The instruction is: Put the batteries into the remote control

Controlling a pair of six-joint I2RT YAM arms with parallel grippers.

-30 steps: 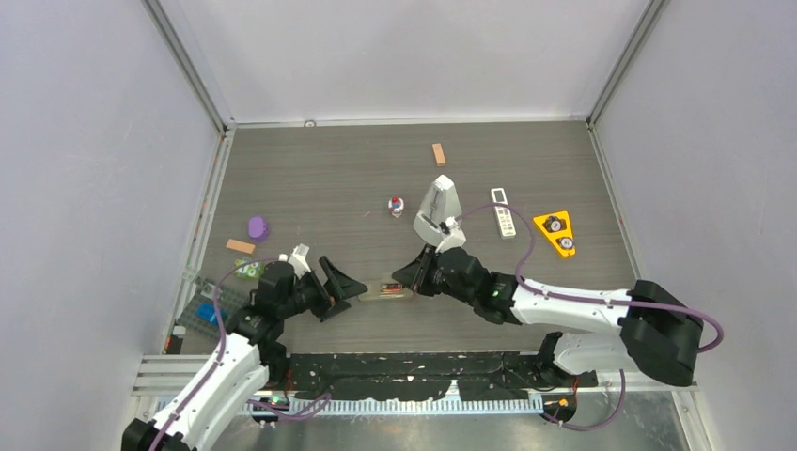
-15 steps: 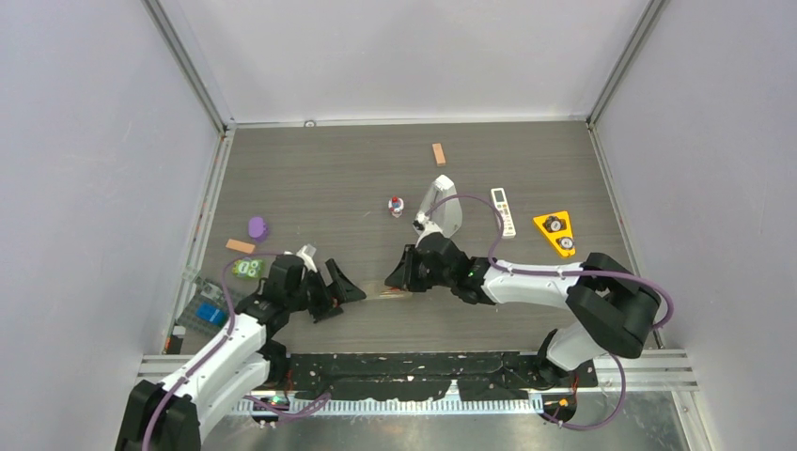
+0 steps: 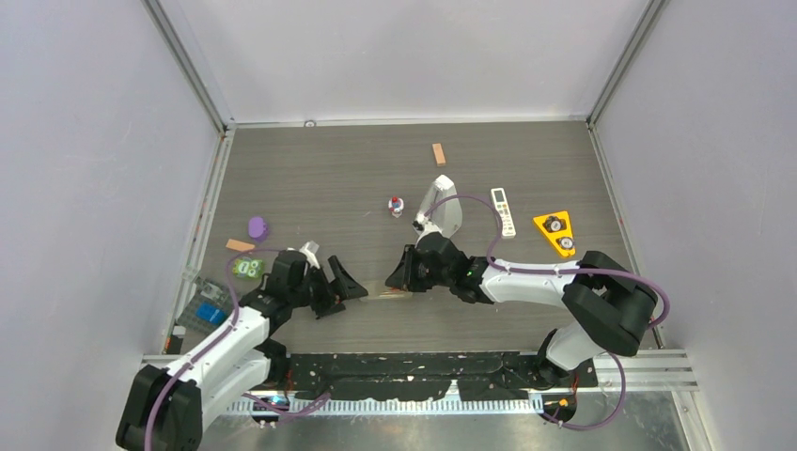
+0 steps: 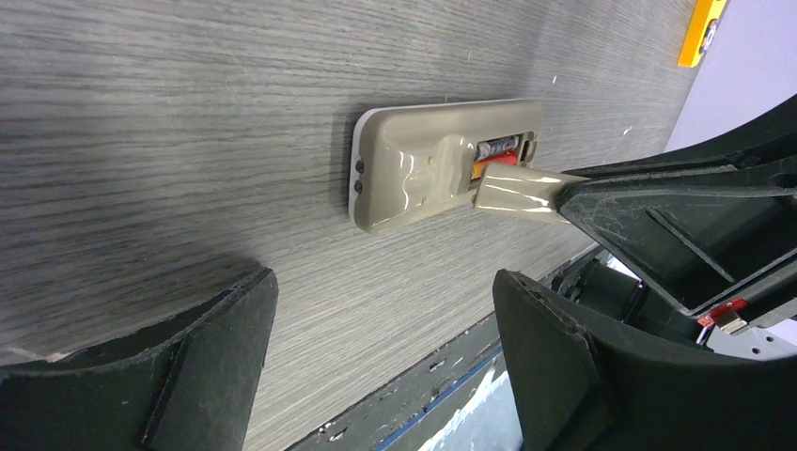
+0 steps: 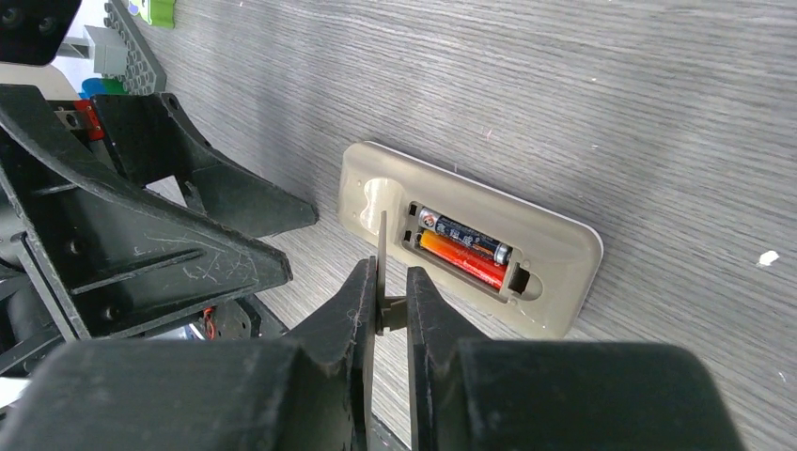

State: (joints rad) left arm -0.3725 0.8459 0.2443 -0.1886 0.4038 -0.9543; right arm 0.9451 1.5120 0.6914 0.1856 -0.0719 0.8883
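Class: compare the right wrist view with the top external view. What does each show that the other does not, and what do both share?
Only the right wrist view: two batteries seated in the open compartment of the remote control, and the thin cover pinched edge-on in the right gripper. Only the top external view: the grey metronome, the shorter white remote and the yellow wedge. Both: the remote control on the table, the open left gripper beside it.
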